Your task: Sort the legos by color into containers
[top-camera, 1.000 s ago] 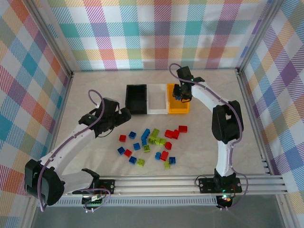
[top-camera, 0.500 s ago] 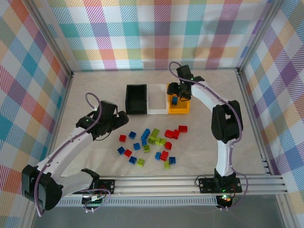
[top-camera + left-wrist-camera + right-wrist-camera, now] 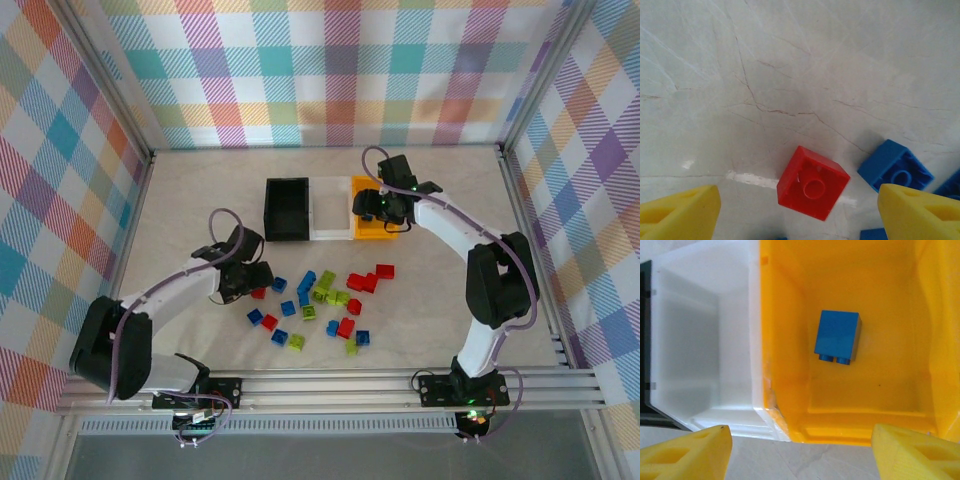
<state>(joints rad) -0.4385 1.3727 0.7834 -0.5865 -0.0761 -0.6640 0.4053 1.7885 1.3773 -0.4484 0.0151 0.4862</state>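
Directly beneath wide-spread right gripper [image 3: 802,452]: one blue brick [image 3: 837,336] in orange bin [image 3: 790,365], beside white bin [image 3: 700,340], black bin [image 3: 270,210]; left gripper [image 3: 800,215], likewise spread, straddling red brick [image 3: 812,182].

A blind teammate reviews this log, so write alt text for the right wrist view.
One blue brick lies inside the orange-yellow bin, seen from above. The white bin sits against its left side, and two yellow fingers stand wide apart at the bottom corners.

links [image 3: 165,292] white | joints [image 3: 495,285] black | cables [image 3: 222,212] purple | pincer fingers [image 3: 680,212] yellow
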